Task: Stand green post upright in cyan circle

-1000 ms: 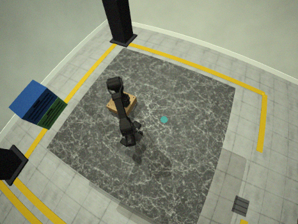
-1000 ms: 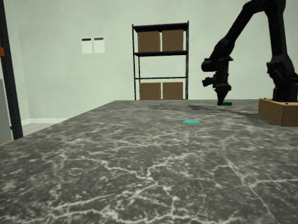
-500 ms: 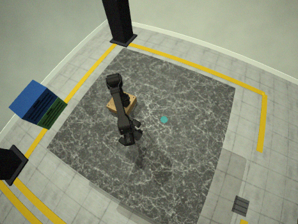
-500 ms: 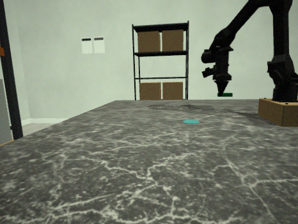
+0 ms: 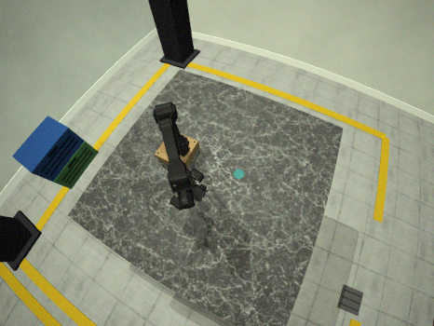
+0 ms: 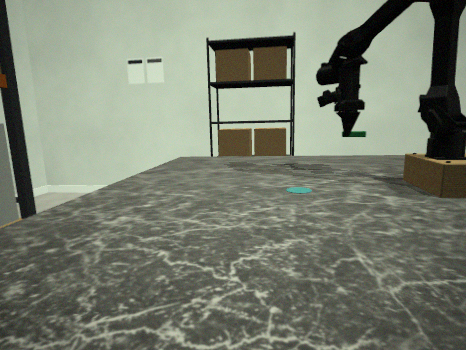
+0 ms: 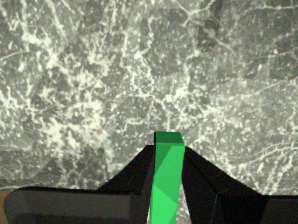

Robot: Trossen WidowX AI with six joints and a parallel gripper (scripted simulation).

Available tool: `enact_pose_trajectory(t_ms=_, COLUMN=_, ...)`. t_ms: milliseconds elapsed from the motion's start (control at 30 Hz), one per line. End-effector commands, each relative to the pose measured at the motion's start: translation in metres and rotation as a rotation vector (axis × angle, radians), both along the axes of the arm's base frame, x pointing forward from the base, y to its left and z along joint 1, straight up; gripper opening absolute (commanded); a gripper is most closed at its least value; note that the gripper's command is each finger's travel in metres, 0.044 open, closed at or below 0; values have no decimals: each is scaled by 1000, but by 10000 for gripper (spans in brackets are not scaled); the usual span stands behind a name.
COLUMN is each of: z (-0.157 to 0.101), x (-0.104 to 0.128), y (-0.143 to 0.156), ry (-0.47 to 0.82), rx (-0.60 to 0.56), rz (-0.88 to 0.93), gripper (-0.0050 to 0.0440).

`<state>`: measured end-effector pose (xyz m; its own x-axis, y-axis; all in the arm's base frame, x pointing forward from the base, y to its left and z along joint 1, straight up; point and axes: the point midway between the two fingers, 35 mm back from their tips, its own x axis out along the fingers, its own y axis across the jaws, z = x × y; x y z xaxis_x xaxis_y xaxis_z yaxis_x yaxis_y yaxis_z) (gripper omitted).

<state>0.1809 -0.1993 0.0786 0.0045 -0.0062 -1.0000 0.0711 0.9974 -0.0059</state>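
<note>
My gripper is shut on the green post and holds it lying level, well above the marble table. In the wrist view the post runs between the two black fingers, its far end sticking out past the tips. In the overhead view the gripper hides the post. The cyan circle lies flat on the table, to the right of the gripper there; in the low side view the circle is down and left of the gripper. Nothing stands in it.
The arm's tan wooden base block stands at the right of the low view. A metal shelf with cardboard boxes is behind the table. A blue and green box and black pillars stand off the table.
</note>
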Motion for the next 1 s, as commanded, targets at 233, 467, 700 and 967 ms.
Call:
enact_pose_trajectory(t_ms=233, z=16, x=1, y=3, ry=-11, rx=-9, rz=10, gripper=22)
enact_pose_trajectory(t_ms=467, z=17, x=12, y=6, ry=-15, rx=-8, rz=40, gripper=22)
enact_pose_trajectory(t_ms=700, z=19, x=23, y=14, ry=-18, rx=-12, rz=99, gripper=22)
enact_pose_trajectory(t_ms=967, z=22, x=44, y=30, ry=-24, rx=-13, rz=200, gripper=22)
